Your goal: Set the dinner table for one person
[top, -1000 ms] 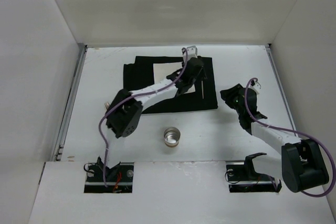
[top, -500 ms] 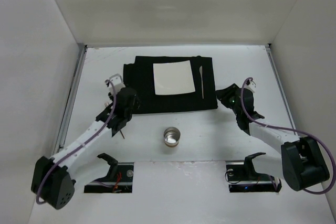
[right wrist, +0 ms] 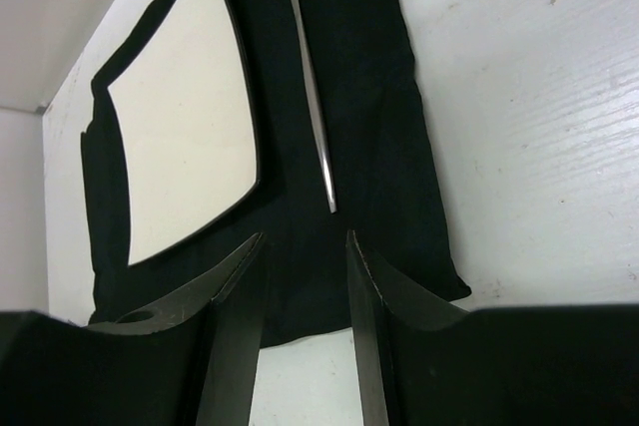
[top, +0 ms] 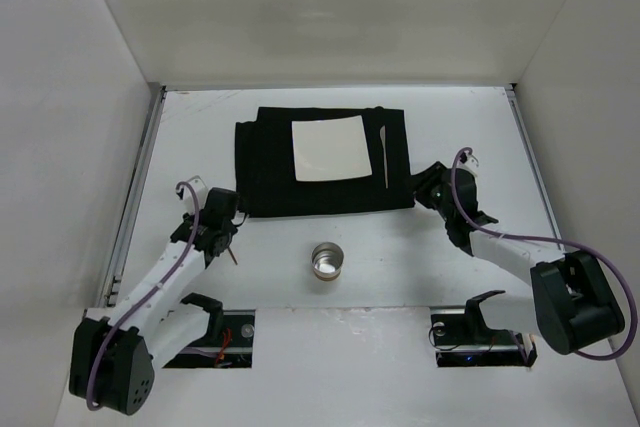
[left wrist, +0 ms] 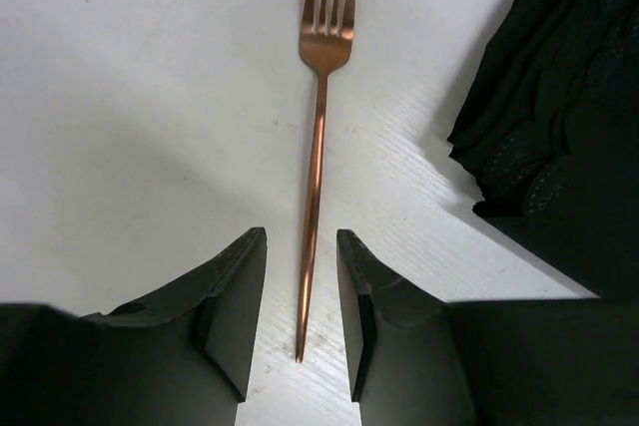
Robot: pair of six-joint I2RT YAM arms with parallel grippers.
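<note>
On the white dinner table (top: pixel 470 127) lies a black mat (top: pixel 265 162) bearing a square white plate (top: pixel 328 147) and a silver knife (top: pixel 385 152) to the plate's right. A copper fork (left wrist: pixel 318 117) lies on the table left of the mat (left wrist: pixel 559 147). My left gripper (left wrist: pixel 302 236) is open, its jaws straddling the fork's handle end with a gap on each side. From above, the left gripper (top: pixel 218 232) covers most of the fork. My right gripper (right wrist: pixel 306 236) is open and empty, low at the mat's front right corner, facing the knife (right wrist: pixel 312 117) and plate (right wrist: pixel 185 157).
A small metal cup (top: pixel 327 261) stands on the table in front of the mat, between the two arms. White walls close the table on three sides. The right gripper (top: pixel 428 187) sits at the mat's right edge.
The left arm swung from over the plate to the table left of the mat and came down over the fork, its jaws narrowing. The right gripper edged left toward the mat's corner.
</note>
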